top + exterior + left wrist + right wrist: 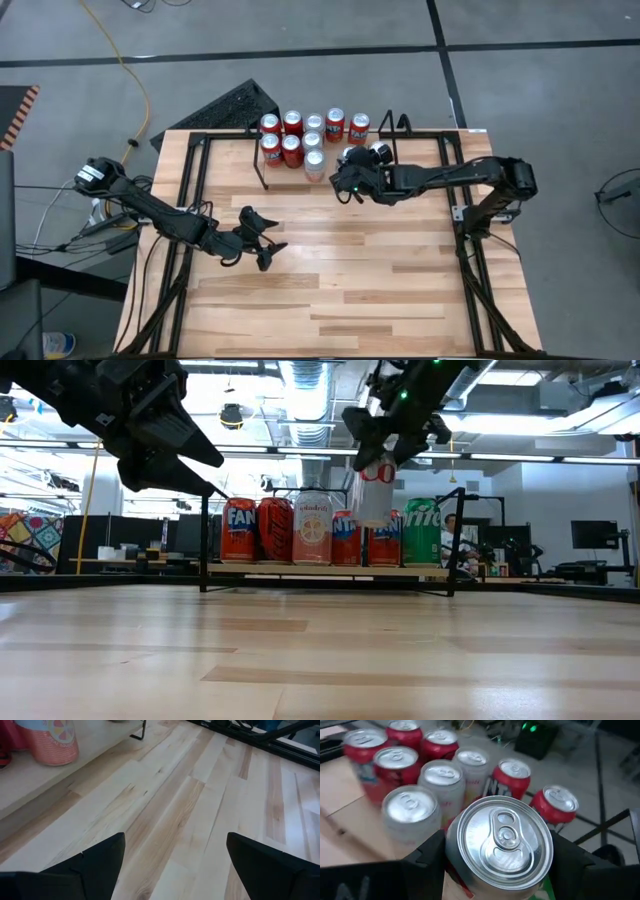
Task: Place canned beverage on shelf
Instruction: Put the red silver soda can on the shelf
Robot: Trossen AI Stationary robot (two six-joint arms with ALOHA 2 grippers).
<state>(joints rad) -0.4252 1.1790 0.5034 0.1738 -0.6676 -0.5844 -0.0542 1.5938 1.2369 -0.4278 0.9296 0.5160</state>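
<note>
Red cans (291,140) on shelf (266,176), silver one clawed

Held can (377,488) hangs above the shelf's (330,571) can row (300,137).

Right gripper (385,445) clamped; left gripper (262,240) — agape

- Held can (500,845): body cut off by the right wrist picture's edge; label mostly unreadable.
- Right gripper (352,172): fingertips hidden under wrist in high view.
- Green can (422,532): not clearly discernible in high view, behind the right arm.
- Shelf (330,571): rear rods hidden behind cans.
- Pink can (52,740): top cut off in left wrist view.
- Person (452,530): mostly hidden, small.
</note>
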